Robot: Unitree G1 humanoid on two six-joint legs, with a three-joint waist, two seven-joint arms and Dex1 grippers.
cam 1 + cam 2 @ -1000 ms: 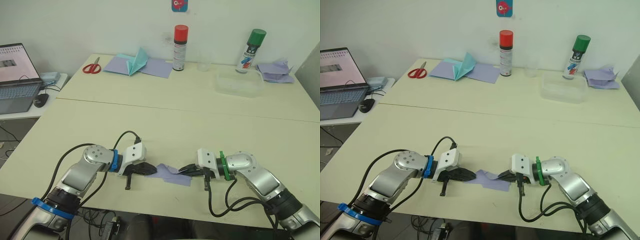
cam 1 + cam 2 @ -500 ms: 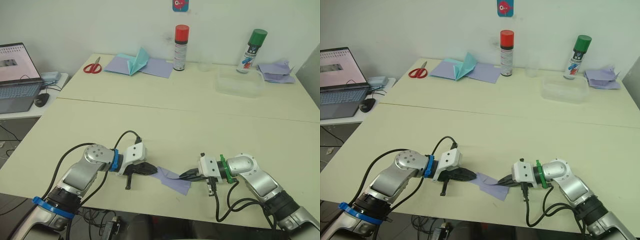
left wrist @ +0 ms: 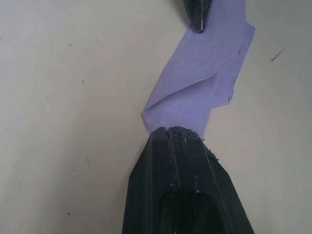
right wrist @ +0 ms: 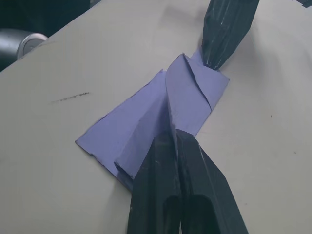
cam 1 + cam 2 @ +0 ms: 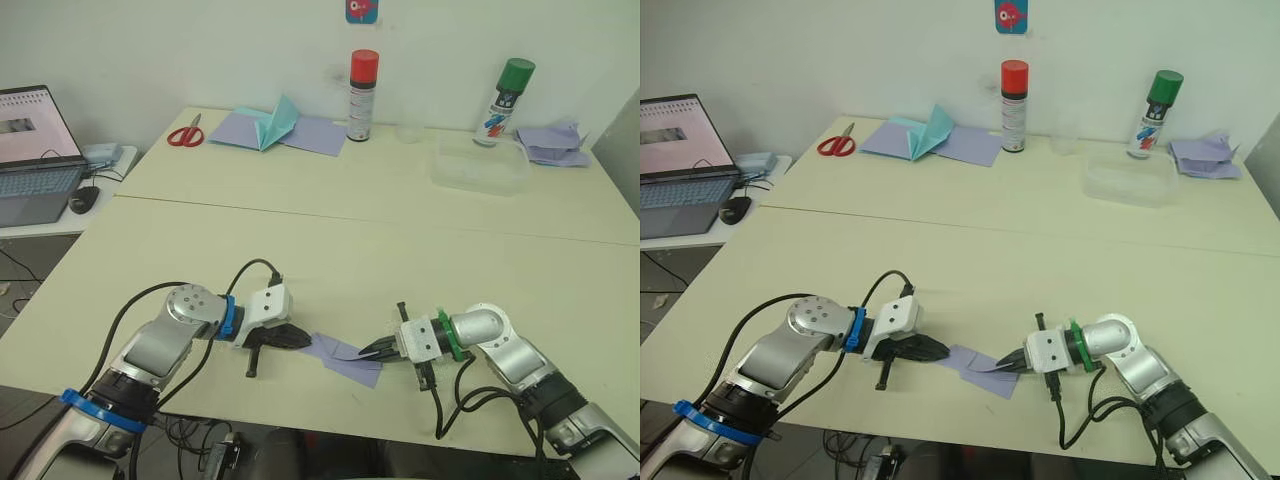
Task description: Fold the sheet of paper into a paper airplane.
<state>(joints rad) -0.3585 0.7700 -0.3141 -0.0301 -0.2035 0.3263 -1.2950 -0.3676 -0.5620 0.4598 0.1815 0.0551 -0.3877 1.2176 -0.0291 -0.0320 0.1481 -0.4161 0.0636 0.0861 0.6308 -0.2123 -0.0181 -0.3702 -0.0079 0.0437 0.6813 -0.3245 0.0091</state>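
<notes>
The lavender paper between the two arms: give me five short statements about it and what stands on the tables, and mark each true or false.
1. Both end effectors, left and right, are shut on the sheet of paper. True.
2. The sheet lies fully flat. False: a folded flap stands up from it in the right wrist view.
3. The scissors have red handles. True.
4. Both spray cans have red caps. False: one is red, the other green.
5. The clear plastic container sits on the laptop. False: they are far apart.
</notes>
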